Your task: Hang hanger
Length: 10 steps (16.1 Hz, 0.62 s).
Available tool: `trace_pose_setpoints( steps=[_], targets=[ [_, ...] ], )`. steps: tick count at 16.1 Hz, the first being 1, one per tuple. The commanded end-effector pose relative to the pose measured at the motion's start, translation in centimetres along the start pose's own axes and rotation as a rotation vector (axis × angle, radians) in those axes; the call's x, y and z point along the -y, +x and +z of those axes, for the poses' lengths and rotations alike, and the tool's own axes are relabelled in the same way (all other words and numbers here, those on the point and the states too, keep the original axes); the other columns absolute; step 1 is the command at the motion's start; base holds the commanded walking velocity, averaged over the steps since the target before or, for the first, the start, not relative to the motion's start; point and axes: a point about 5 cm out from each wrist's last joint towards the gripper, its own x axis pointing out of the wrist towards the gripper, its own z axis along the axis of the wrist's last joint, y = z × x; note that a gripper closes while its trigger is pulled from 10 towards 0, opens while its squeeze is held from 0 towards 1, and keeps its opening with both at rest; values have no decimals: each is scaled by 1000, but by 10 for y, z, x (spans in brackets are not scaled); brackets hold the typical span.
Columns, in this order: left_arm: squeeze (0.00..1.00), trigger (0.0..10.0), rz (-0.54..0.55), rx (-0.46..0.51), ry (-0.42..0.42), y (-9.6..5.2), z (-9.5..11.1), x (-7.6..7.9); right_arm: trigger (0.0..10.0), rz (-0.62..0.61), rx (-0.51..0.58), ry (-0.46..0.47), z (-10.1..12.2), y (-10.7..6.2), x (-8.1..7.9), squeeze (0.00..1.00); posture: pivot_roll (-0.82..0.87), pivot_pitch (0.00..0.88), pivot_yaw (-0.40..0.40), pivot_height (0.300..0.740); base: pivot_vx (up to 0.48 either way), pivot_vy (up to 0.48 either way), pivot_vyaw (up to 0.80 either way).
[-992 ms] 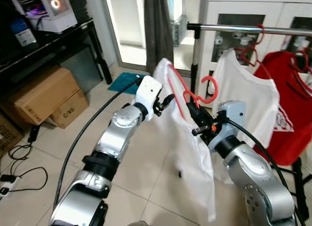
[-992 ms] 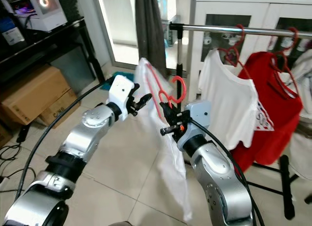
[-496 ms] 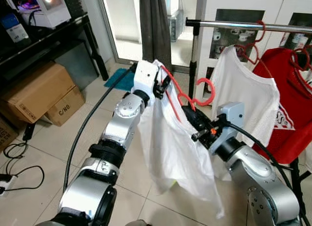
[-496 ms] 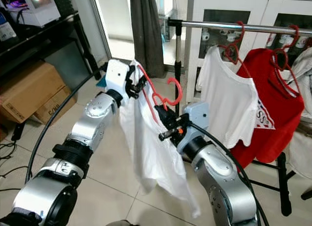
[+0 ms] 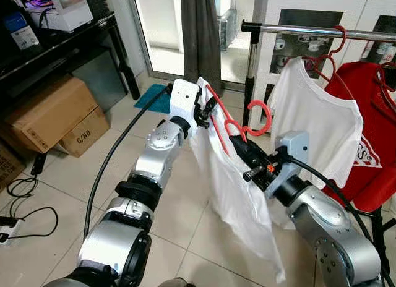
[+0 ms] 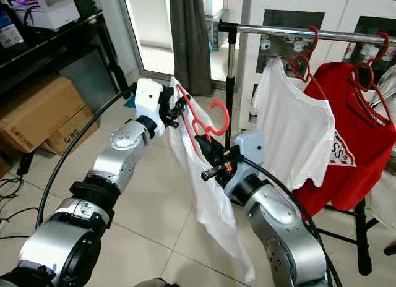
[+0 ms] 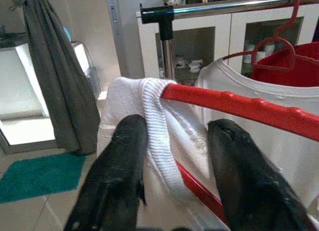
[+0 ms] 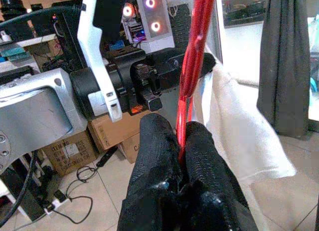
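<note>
A red hanger [image 5: 260, 114] carries a white shirt [image 5: 238, 200] that droops toward the floor in front of me. My right gripper [image 5: 238, 145] is shut on the hanger's red bars just below the hook, and the right wrist view shows the hanger [image 8: 192, 81] pinched between the black fingers [image 8: 159, 156]. My left gripper [image 5: 209, 107] is at the hanger's left end, open. In the left wrist view its fingers [image 7: 117, 161] straddle the ribbed collar [image 7: 157, 121] and the red arm [image 7: 239, 106]. The chrome rail [image 5: 309, 31] runs behind and above, to the right.
A white T-shirt [image 5: 315, 126] and a red T-shirt [image 5: 371, 151] hang from red hangers on the rail. A dark curtain [image 5: 201, 33] hangs behind it. Cardboard boxes [image 5: 49, 114] sit under a black desk [image 5: 62, 46] on the left, with cables [image 5: 18, 194] on the tiles.
My left gripper has risen to the hanger's left end and its fingers now straddle the shirt's collar. The right gripper keeps its hold; the shirt has swung slightly.
</note>
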Motion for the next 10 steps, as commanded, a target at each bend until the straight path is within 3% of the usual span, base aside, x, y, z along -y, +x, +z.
trace_pose_setpoints(
  steps=[1,10],
  targets=[
    [0,0,-3,22,-5,2,6,-2,10000,42,43,-9,9,0,-7,0,-47,0,129,740,0,0,0],
    [0,0,13,6,-7,1,2,-6,10000,49,42,-2,9,-1,-7,0,-48,0,129,740,0,0,0]
  ],
)
